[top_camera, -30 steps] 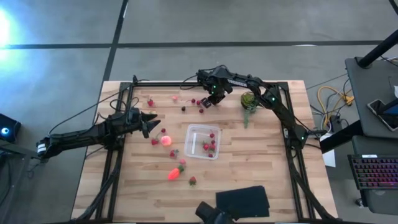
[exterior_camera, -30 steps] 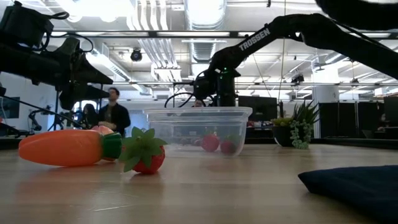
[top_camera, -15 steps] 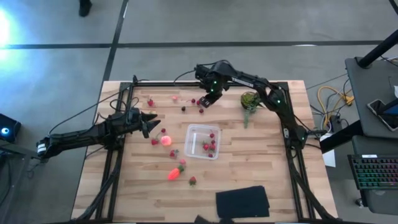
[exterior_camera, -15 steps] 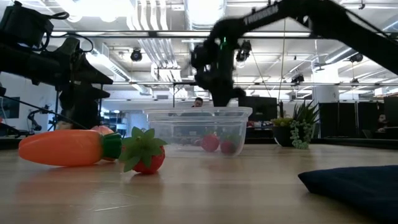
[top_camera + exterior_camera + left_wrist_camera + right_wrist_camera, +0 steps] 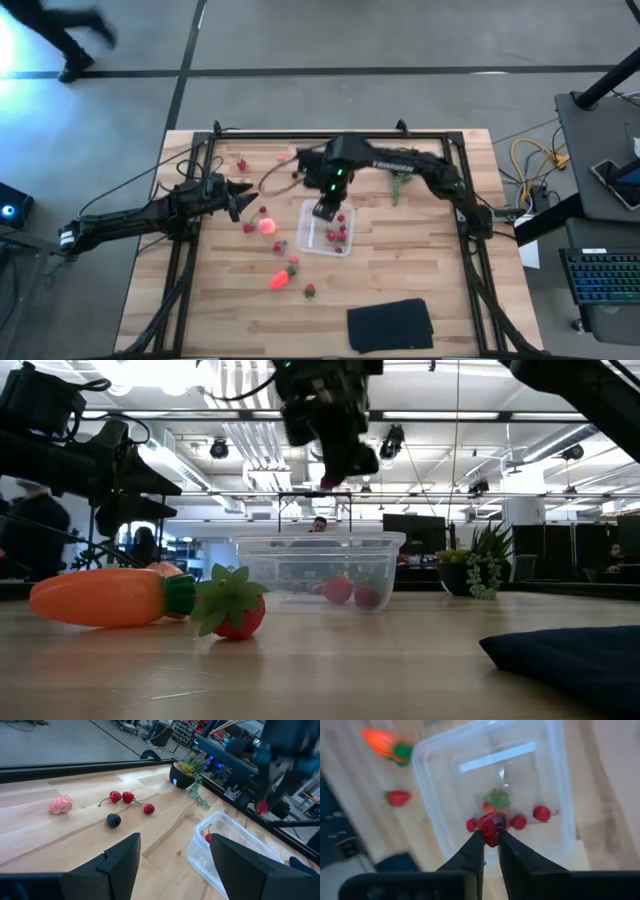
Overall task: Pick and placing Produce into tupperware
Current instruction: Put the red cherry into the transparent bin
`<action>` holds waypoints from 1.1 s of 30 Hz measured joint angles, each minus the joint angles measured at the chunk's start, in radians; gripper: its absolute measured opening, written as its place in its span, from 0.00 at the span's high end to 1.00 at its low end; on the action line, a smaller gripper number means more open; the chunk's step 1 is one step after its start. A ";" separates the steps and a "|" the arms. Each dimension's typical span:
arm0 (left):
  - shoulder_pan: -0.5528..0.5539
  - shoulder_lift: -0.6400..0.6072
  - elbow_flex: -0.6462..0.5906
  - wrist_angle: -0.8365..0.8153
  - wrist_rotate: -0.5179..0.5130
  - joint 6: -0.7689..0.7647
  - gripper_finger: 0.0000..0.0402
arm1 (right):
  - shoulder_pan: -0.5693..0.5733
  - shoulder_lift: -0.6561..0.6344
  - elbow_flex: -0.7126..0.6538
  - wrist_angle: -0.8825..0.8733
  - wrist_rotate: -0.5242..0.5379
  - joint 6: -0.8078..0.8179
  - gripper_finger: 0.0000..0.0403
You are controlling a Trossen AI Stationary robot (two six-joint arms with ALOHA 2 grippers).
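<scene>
A dark-red berry [image 5: 492, 828] sits pinched in the right claw [image 5: 490, 840], above the clear tub [image 5: 312, 240] that holds several berries mid-desk [image 5: 450, 300]. The left claw [image 5: 243, 197] hangs partly open, empty, near the pink fruit [image 5: 266, 225].

Wood table [image 5: 440, 290] w/ tupperware [image 5: 312, 243], berries [image 5: 250, 212], carrot [image 5: 281, 277], black cloth [image 5: 390, 325]

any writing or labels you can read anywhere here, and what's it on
No text can be read in these pictures.
Pale lettering runs along the right arm in the high view, too small to read.
The tupperware, the black cloth and the potted plant show no label.
The right gripper, holding a dark-red berry over the tupperware, bears no marking.
</scene>
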 joint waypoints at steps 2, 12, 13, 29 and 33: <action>0.000 0.000 0.000 0.000 0.000 0.000 0.44 | 0.018 0.031 0.000 0.005 0.058 -0.021 0.85; 0.000 0.000 0.000 0.000 0.000 0.000 0.44 | 0.030 0.054 0.010 0.021 0.137 -0.021 0.50; 0.000 0.000 0.000 0.000 0.000 0.000 0.44 | 0.024 0.051 0.021 0.022 0.152 -0.009 0.47; 0.000 0.002 0.000 0.000 0.000 0.000 0.44 | -0.237 0.188 0.090 0.121 0.175 0.268 0.46; 0.000 0.001 0.000 0.000 0.000 0.000 0.44 | -0.236 0.220 0.090 0.156 0.189 0.265 0.47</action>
